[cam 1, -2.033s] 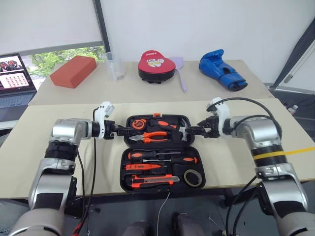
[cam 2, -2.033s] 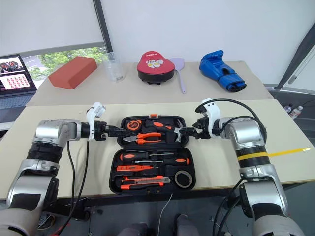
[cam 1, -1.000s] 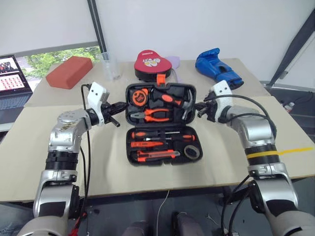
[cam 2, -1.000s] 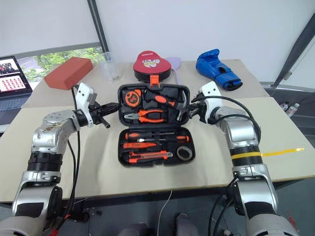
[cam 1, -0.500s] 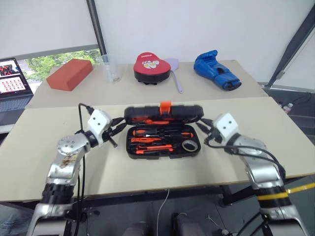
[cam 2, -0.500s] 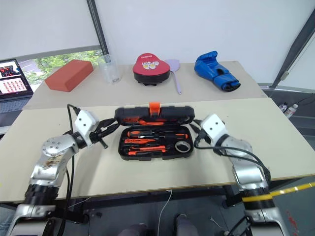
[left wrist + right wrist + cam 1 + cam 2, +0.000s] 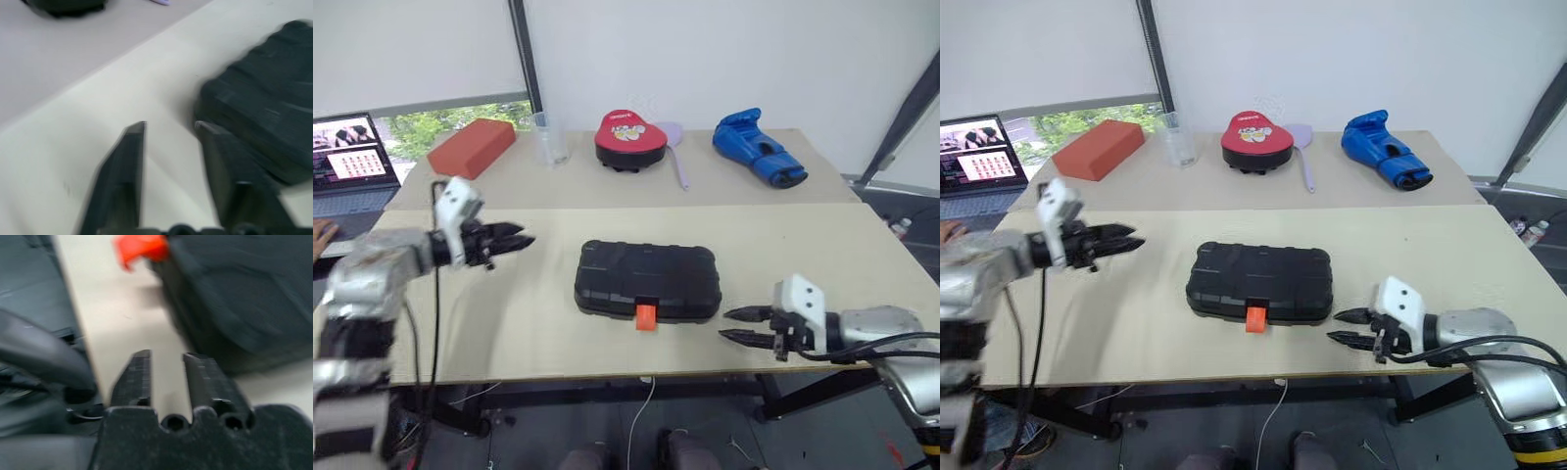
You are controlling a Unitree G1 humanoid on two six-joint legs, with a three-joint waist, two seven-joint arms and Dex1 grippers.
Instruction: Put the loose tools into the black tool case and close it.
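Lying shut now, black tool case [image 7: 648, 277].

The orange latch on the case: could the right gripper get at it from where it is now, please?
Probably yes. The orange latch faces the table's near edge, and only bare table lies between it and the right gripper, which points toward it.

No readable text anywhere. Faint white marking on red-topped round pad [image 7: 631, 133], too small to make out; laptop screen [image 7: 352, 149] likewise illegible.
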